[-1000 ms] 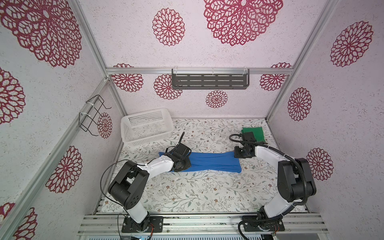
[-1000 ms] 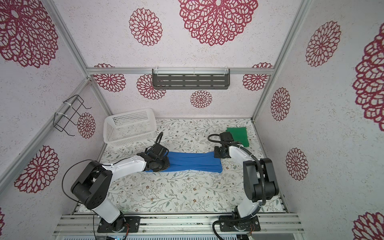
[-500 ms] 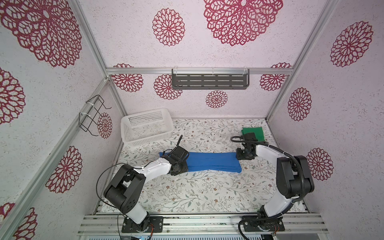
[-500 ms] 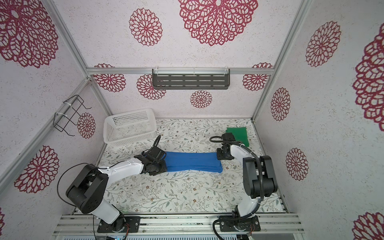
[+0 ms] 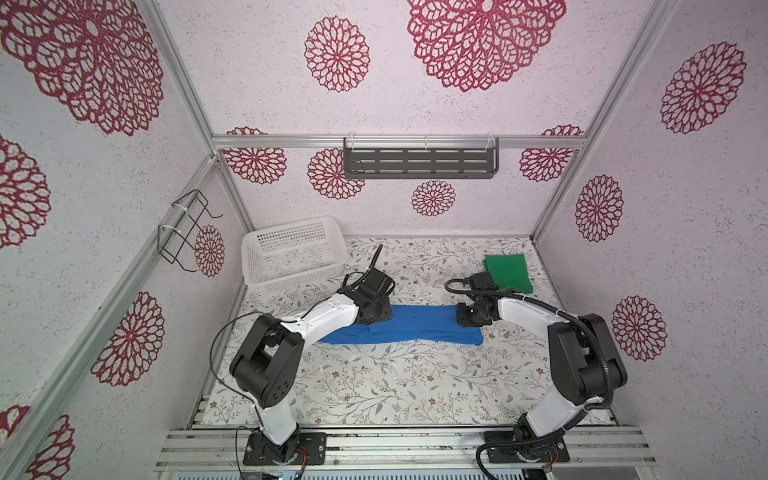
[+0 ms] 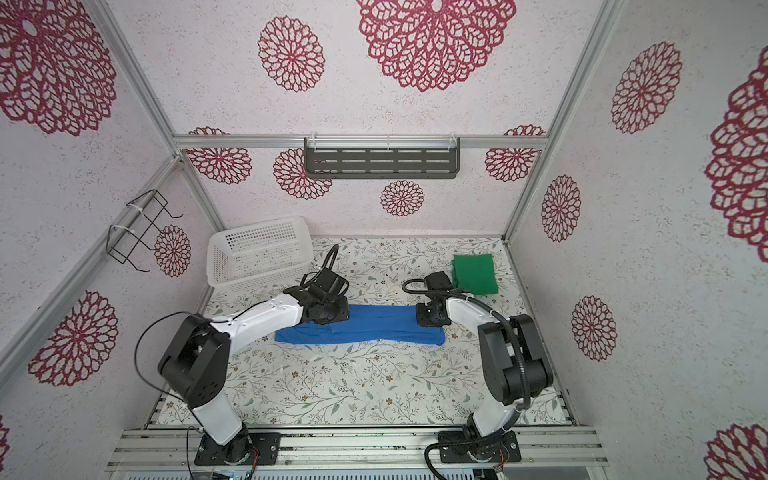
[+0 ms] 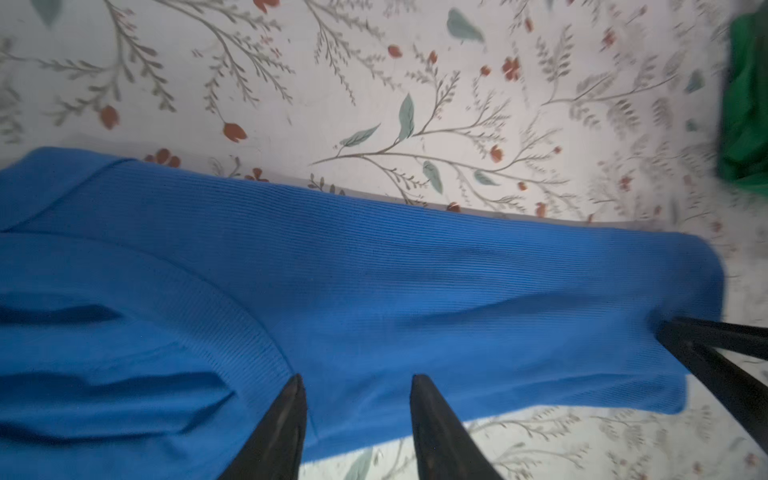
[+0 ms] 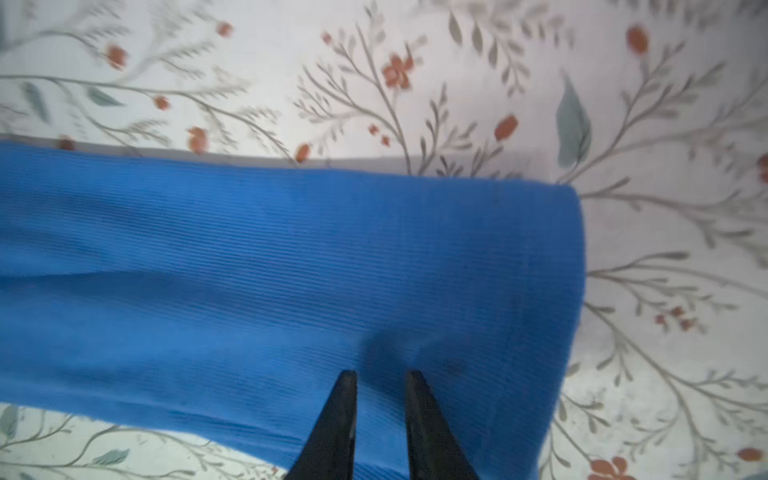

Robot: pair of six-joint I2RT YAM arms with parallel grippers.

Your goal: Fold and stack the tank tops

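In both top views the blue top [image 5: 415, 328] lies as a long narrow strip across the middle of the tabletop [image 5: 374, 382]; my left claw [image 5: 376, 311] sits low over its left end and my right claw [image 5: 467, 318] over its right end, both near the strip's far edge; the green top [image 6: 476, 274] lies folded in the far right corner, apart from the strip and just behind my right arm; the white basket [image 5: 291, 249] stands in the far left corner.

In the left wrist view my left claw [image 7: 357, 378] stands partly open with nothing in it; the blue top [image 7: 415, 291] fills the gap beneath the tips, and loose curved folds bunch to one side.

In the right wrist view my right claw [image 8: 382, 374] shows only a narrow slot between its fingers; the tips cast a shadow on the blue top [image 8: 291, 270] close to its end edge; I see no fold caught between them.

I judge the risks so: the cloth is soft and layered, so a shallow pinch could take the upper layer alone and the fold would open as I lift; the bunched left end could slip or drag crooked; uneven pulls from my two claws would skew the strip before it reaches the green top.
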